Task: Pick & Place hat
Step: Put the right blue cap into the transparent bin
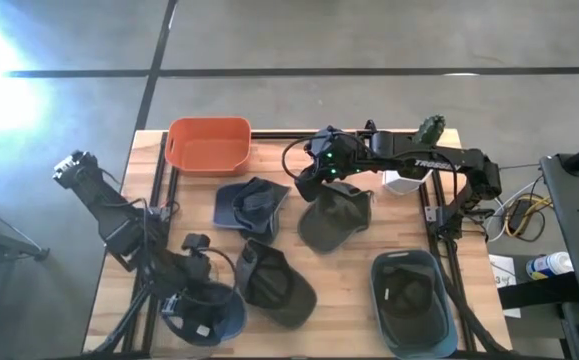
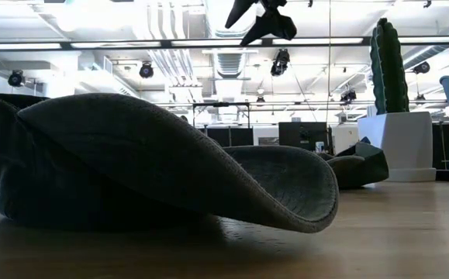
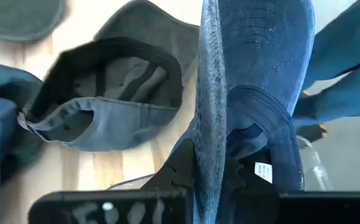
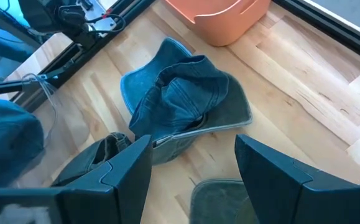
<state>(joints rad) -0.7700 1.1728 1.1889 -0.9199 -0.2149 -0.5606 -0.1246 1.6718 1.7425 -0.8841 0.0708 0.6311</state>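
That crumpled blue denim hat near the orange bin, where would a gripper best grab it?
Probably from straight above, on the raised fold of the crumpled denim hat. Its crown is bunched into a ridge that two fingers could pinch, while its brim lies flat on the table. The open right gripper is above the table beside it.

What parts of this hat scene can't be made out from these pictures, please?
- Left gripper fingertips: left wrist view, hidden by the blue cap they clamp.
- Orange bin: cut off by the right wrist view's edge.
- Low view: the dark green cap close up blocks the table behind.
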